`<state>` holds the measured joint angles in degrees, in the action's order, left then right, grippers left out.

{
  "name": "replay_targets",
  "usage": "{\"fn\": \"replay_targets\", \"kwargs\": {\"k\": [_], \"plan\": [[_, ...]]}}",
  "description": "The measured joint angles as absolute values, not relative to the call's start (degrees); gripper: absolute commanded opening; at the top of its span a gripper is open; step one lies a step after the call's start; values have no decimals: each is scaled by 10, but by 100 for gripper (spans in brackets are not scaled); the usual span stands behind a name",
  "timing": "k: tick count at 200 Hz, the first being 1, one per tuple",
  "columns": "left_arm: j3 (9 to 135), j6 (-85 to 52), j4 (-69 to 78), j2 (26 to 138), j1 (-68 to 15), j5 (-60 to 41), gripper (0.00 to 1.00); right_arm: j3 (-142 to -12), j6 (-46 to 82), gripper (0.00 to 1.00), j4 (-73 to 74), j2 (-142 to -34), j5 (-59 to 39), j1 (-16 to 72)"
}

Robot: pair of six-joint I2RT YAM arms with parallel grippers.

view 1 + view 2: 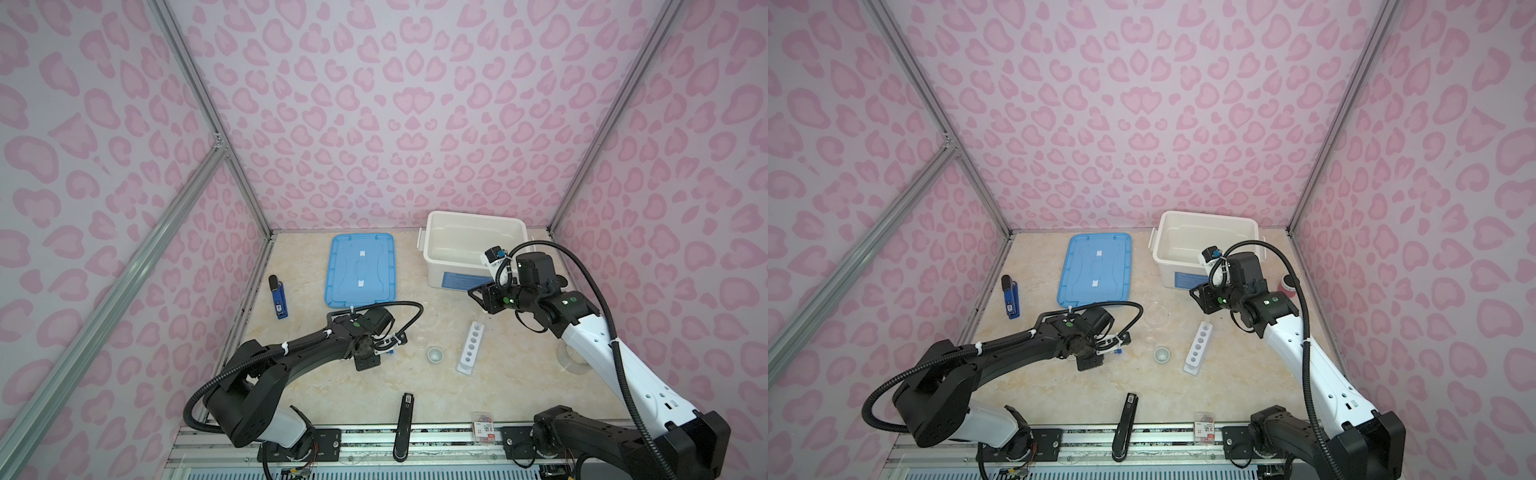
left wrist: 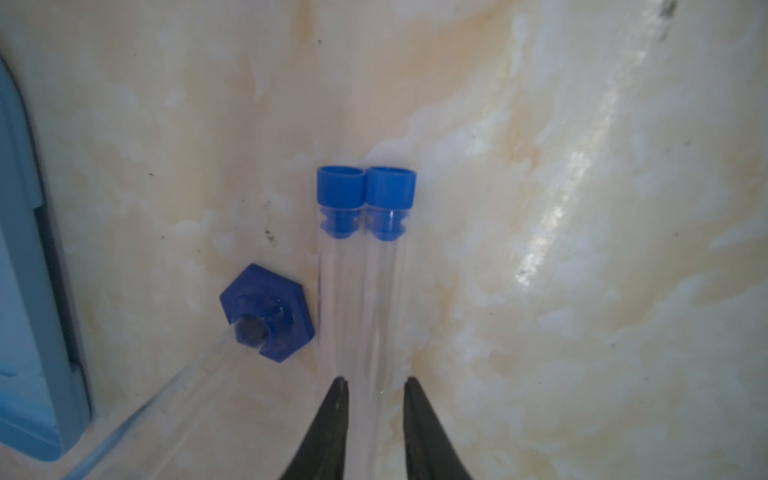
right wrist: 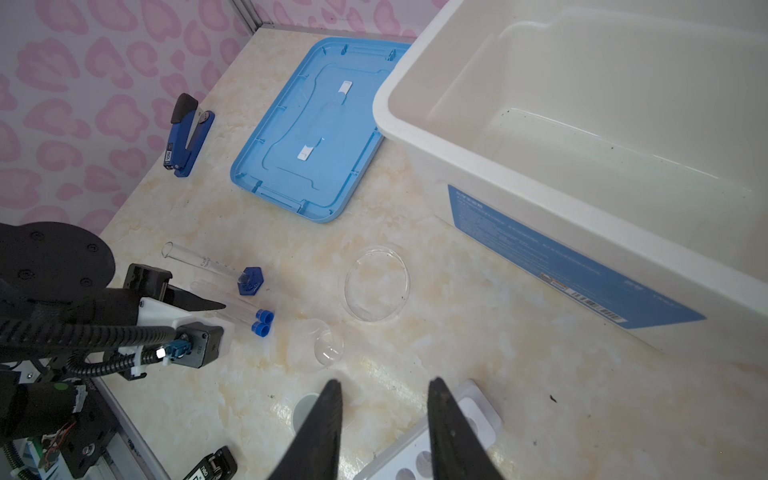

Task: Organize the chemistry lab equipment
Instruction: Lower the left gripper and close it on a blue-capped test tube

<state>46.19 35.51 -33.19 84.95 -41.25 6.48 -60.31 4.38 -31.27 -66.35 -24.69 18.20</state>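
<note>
Two clear, blue-capped test tubes [image 2: 338, 266] [image 2: 384, 266] lie side by side on the marble table. My left gripper [image 2: 376, 382] is low over their lower ends, open, one finger on each side, and the tubes rest on the table. Beside them a small glass cylinder with a blue hexagonal base [image 2: 268, 318] lies on its side. My right gripper [image 3: 384, 384] hangs open and empty above the end of the white holed rack [image 1: 471, 347] and the tiny pale cup [image 1: 435, 354]. A clear round dish [image 3: 376, 282] and a small clear vessel [image 3: 320, 345] sit between the arms.
An empty white bin [image 1: 473, 220] stands at the back right, with its blue lid [image 1: 360, 270] flat to its left. A blue-and-black stapler [image 1: 277, 297] lies far left. A black stapler [image 1: 405, 428] and a small box [image 1: 482, 428] lie at the front edge. A pink can [image 1: 1287, 284] stands behind the right arm.
</note>
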Motion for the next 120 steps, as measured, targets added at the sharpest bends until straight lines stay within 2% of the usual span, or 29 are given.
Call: {"fn": "replay_targets", "kwargs": {"k": [120], "plan": [[465,355,-332,871,-418,69,26,-597,50,35,-312,-661,-251,179]]}}
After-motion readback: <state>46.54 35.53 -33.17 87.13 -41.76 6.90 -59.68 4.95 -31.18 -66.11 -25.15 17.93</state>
